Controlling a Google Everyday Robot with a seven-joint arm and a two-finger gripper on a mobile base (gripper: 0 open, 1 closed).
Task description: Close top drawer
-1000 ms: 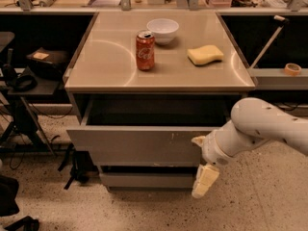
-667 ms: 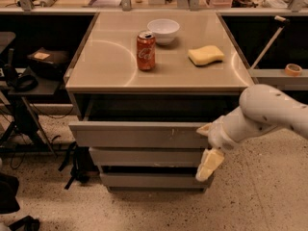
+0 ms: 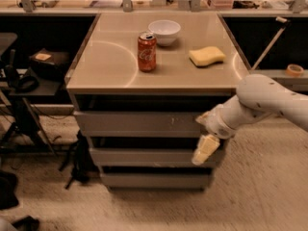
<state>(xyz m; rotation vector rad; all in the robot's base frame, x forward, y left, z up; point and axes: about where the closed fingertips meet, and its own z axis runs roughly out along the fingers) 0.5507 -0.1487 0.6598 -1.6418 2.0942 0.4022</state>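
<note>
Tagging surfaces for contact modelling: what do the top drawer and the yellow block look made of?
Top drawer: probably grey painted metal, matte, with white scratches. Yellow block: seemingly sponge foam, dull, rounded edges. Gripper hangs by the drawer's right end.

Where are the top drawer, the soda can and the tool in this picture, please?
top drawer (image 3: pixel 134 123), camera view, middle of its grey front.
soda can (image 3: pixel 147 53), camera view, its red side.
tool (image 3: pixel 204 138), camera view, its middle, at the top drawer's right end.
</note>
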